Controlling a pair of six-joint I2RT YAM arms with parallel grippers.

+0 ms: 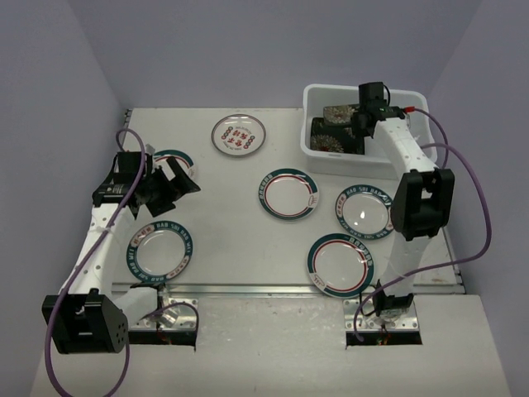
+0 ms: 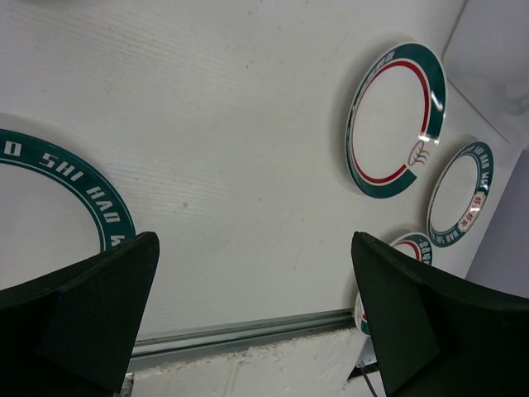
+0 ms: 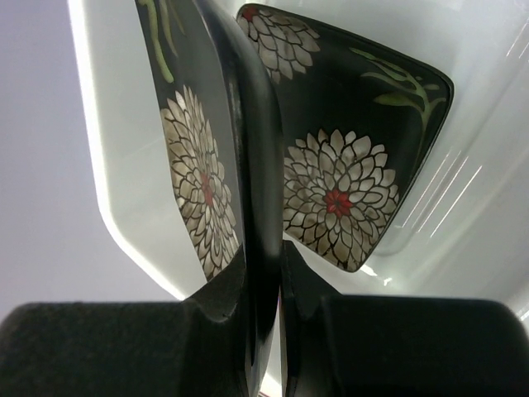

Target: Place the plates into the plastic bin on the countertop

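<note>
Over at the far right corner of the bench (image 1: pixel 248 248), my right gripper (image 1: pixel 351 132) was down inside the bin (image 1: pixel 318 93), pinched shut on the rim of a black plate (image 3: pixel 198 190) held on edge. A second black plate (image 3: pixel 347 174) lay in the bin just beside it.

To finish this well, I judged I should lower until the held plate's bottom edge met something. Then I would tip it flat onto the other one before letting go. Dropping it from height risked a chip. After release, a straight lift would keep me off the bin wall.

Only the right wrist view showed the grip itself and how close the two plates sat. From above, the arm hid most of that. The top view alone showed what remained: the teal plates (image 1: pixel 288 194) and the red plate (image 1: pixel 239 135) out on the bench. The left wrist view confirmed my left gripper (image 2: pixel 254 248) was spread wide and holding nothing. It hung over bare bench beside one teal rim (image 2: pixel 99 198).
</note>
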